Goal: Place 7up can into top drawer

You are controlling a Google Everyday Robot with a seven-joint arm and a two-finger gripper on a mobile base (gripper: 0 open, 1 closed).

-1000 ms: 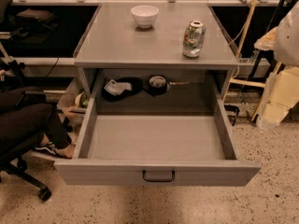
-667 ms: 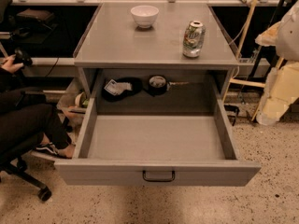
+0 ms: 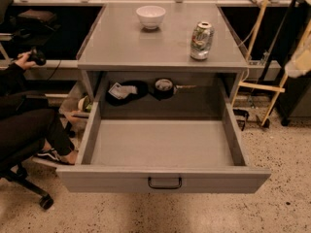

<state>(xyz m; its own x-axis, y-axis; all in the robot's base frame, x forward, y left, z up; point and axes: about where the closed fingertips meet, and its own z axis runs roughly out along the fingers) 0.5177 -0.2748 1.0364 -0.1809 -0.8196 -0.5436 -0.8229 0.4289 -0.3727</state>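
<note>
The 7up can stands upright on the grey cabinet top, near its right edge, green and white with a silver top. The top drawer is pulled fully out below it; its grey floor is bare at the front and a dark pull handle sits on the front panel. My gripper is not in view. Only a pale part of my arm shows at the right edge, well to the right of the can.
A white bowl sits at the back of the cabinet top. Dark odds and ends lie in the back of the drawer. A seated person holding a dark controller is at the left. Wooden poles lean at the right.
The pale arm at the right has pulled back, and less of it shows. The person at the left has raised a hand with a controller. The can and the drawer have not moved.
</note>
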